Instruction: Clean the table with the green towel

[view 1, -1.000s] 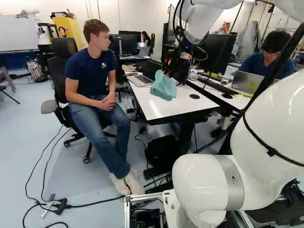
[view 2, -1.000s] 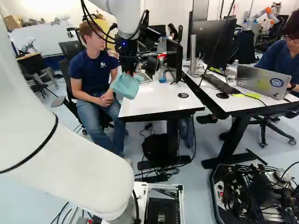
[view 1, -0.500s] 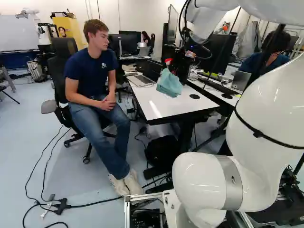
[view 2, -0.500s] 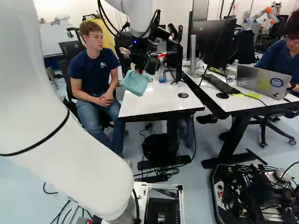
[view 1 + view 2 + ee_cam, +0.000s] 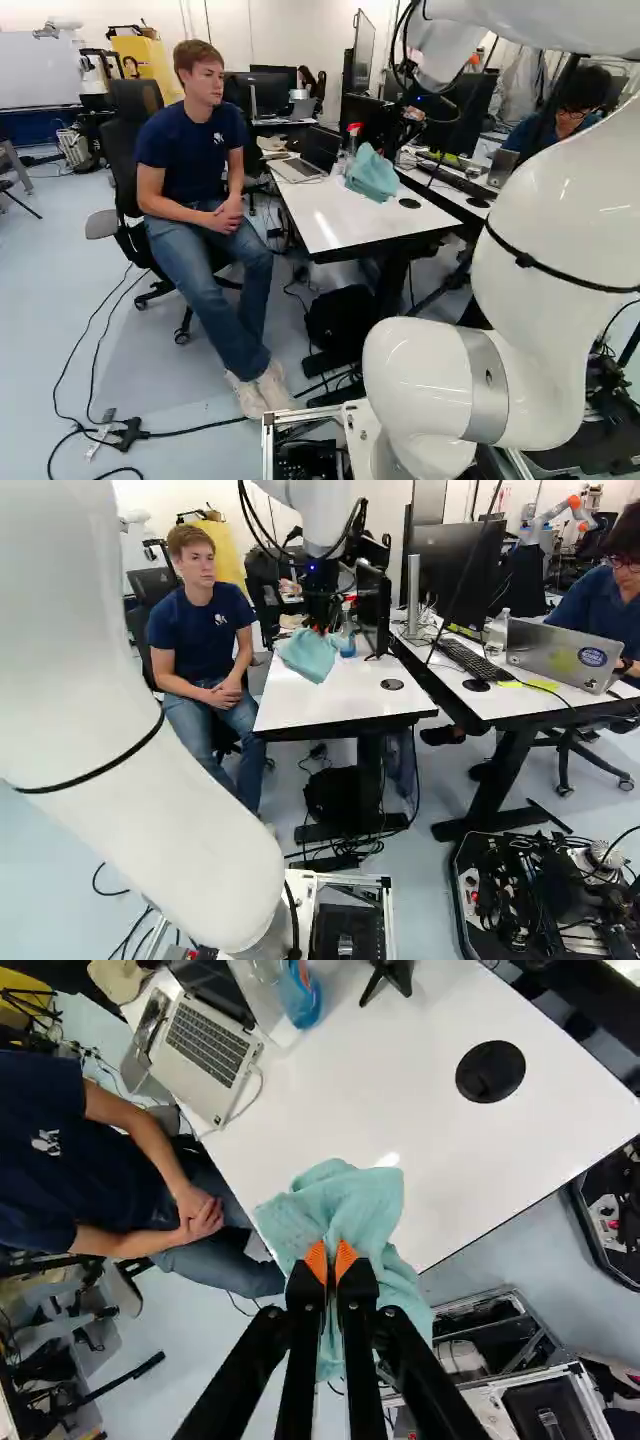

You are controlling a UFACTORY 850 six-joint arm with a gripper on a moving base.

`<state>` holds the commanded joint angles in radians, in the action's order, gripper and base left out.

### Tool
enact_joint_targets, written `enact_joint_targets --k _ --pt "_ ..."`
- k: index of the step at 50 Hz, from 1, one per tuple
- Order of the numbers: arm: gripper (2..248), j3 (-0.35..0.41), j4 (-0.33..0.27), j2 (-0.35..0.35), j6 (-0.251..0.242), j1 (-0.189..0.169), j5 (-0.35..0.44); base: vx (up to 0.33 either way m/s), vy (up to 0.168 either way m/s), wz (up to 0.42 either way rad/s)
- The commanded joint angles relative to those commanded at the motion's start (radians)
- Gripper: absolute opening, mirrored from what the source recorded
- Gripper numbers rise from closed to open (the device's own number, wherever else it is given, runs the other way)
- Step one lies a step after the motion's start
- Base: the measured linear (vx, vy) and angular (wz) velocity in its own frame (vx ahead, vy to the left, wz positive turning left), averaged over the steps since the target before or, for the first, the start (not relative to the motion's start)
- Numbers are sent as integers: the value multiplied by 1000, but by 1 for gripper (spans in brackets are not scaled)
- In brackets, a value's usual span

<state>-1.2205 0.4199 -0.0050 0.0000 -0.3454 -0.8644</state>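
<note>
The gripper point(image 5: 331, 1256) is pinching the green towel point(image 5: 352, 1198) and carrying it farther over the white table point(image 5: 440, 1160) — wiping is probably nearing; whether cloth is touching tabletop is remaining unclear.

My fingers point(image 5: 303, 1292) are black and my pads point(image 5: 317, 1262) orange. The towel point(image 5: 345, 1205) is plain blue-green. The table point(image 5: 350, 1100) is white with a black spot point(image 5: 490, 1071). The laptop point(image 5: 205, 1048) is silver with dark keys. The bottle point(image 5: 301, 1002) is blue.

One towel point(image 5: 350, 1200), one spray bottle point(image 5: 301, 1000)
</note>
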Motion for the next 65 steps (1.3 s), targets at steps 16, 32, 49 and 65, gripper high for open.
enact_joint_targets --k 16,32,49,65 --pt "31 -43 -40 -42 0 -50 17 0 0 0" --pt "31 -117 -85 -111 0 -82 39 0 0 0" --pt "31 -213 -135 -198 0 -104 65 0 0 0" --pt "31 -312 -174 -283 0 -115 88 0 0 0"
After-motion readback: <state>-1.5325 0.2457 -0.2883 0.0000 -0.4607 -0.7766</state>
